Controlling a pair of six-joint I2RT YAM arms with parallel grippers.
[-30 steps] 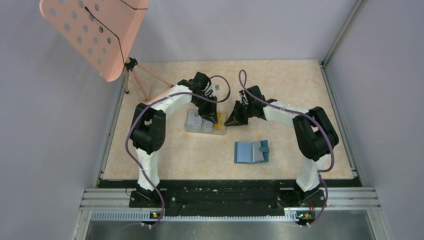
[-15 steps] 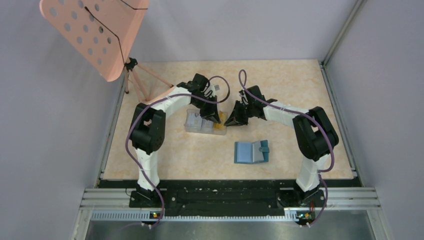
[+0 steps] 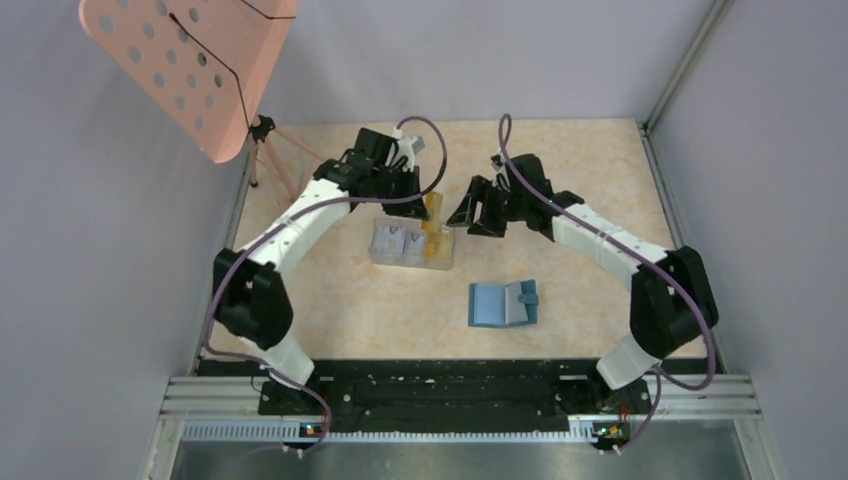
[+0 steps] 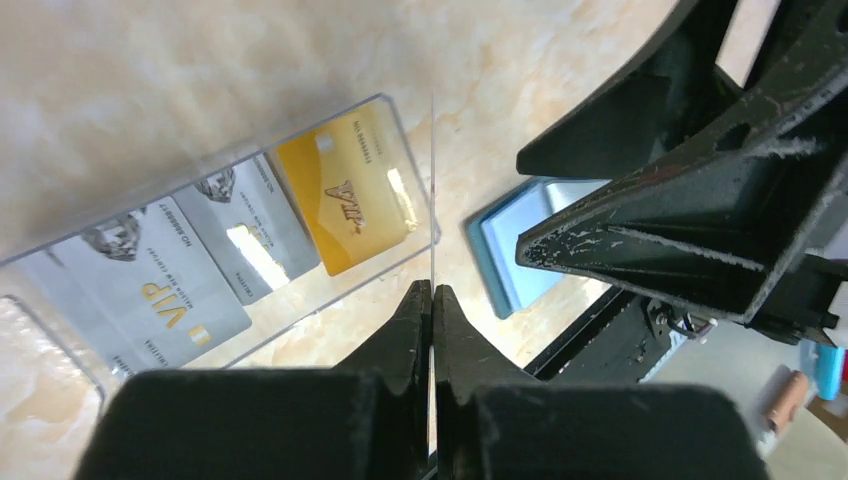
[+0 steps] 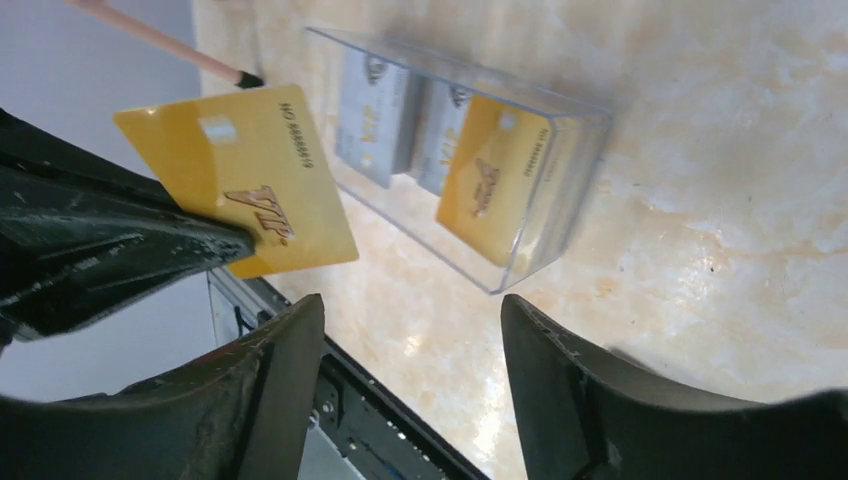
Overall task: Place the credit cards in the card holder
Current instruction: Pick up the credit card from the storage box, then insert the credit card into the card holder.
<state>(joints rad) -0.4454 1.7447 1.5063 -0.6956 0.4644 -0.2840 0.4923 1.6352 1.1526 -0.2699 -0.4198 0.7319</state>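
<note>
Early going: the left gripper (image 4: 432, 292) is pinched tight on one gold card (image 5: 240, 190), held up above the box (image 5: 560, 130). The right gripper (image 5: 410, 312) beside it has its jaws well apart with nothing between them. A second gold card (image 4: 350, 190) and at least two grey cards (image 4: 150, 290) lie in the box below the left gripper, and the wallet (image 3: 503, 303) lies open on the table, nearer the bases than the right gripper, with no card showing in it. Both gold cards and a grey one read "VIP", with a line starting "NO." whose digits I cannot read surely.
</note>
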